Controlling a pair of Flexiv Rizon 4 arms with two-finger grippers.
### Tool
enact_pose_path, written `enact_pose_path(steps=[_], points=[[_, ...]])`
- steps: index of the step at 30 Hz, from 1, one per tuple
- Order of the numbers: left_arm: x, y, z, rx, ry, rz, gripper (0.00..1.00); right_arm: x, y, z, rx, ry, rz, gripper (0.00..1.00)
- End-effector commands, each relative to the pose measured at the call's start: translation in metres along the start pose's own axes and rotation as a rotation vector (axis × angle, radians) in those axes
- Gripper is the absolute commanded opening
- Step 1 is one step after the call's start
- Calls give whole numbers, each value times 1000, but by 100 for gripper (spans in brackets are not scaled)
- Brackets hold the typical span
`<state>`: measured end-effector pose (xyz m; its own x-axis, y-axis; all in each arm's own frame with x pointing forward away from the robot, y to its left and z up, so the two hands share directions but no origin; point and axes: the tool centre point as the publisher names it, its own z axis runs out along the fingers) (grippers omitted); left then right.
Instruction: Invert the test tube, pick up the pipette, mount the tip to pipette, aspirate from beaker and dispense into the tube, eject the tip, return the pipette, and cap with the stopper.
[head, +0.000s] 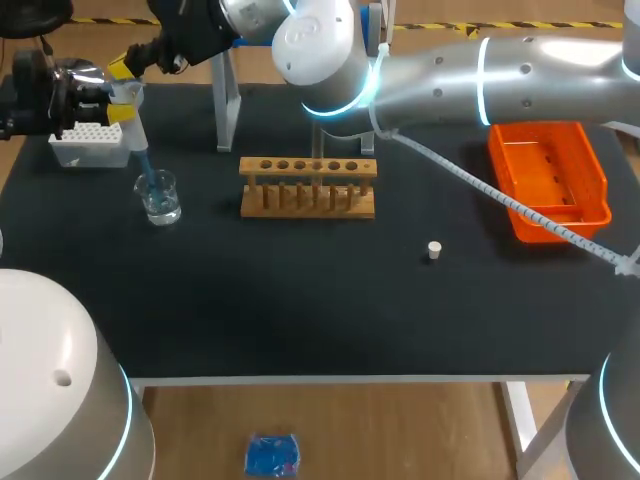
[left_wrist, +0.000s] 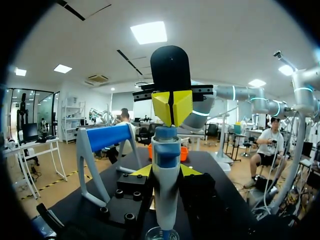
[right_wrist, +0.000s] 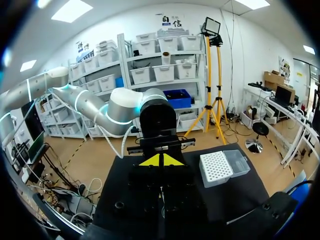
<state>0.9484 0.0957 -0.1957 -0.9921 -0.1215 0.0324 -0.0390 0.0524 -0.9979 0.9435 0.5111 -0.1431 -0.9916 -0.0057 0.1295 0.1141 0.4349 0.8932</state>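
At the table's far left, about 10 o'clock from centre, sits the white tip box (head: 88, 142). Just at its 3 o'clock the left gripper (left_wrist: 166, 171) is clamped on the pipette (head: 133, 128), 1 yellow tip on each side of the body. The right gripper (left_wrist: 172, 107), reaching across from the right, has its 2 tips pressed together on the pipette's top button.

The pipette slants down toward 5 o'clock, and its mounted tip dips into the liquid in the beaker (head: 160, 198). The grey pipette stand (head: 226, 100) is at 1 o'clock of the beaker, with nothing on it.

At 3 o'clock of the beaker is the wooden rack (head: 308, 187). A clear test tube (head: 317, 140) seems to stand upright in it, half hidden under the right arm.

The white stopper (head: 434, 250) lies loose at 4 o'clock of the rack, and the orange tray (head: 598, 178) is at 3 o'clock.

I judge that pick-up and tip mounting are done and aspiration is the step in hand. Dispensing, ejecting the tip, returning the pipette and capping remain.
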Motion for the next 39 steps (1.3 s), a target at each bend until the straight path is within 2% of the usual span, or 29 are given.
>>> enact_pose_path(steps=[1, 19, 20, 21, 25, 29, 34, 39], points=[[-1, -5, -1, 2, 3, 2, 0, -3, -4, 3, 8, 1, 1, 0], [-1, -5, -1, 2, 3, 2, 0, 5, 33, -21, -31, -22, -63, 0], [-1, -5, -1, 2, 3, 2, 0, 6, 33, -23, -31, -24, -66, 33], [-1, -5, -1, 2, 3, 2, 0, 7, 34, -25, -29, -33, -73, 100], [-1, -5, -1, 2, 3, 2, 0, 8, 37, -38, -38, -47, -81, 100], [-1, -5, -1, 2, 3, 2, 0, 13, 40, -65, -36, -67, -117, 100], [-1, -5, -1, 2, 3, 2, 0, 15, 38, -115, -31, -103, -187, 100], [-1, -5, -1, 2, 3, 2, 0, 17, 24, -170, -29, -149, -239, 100]])
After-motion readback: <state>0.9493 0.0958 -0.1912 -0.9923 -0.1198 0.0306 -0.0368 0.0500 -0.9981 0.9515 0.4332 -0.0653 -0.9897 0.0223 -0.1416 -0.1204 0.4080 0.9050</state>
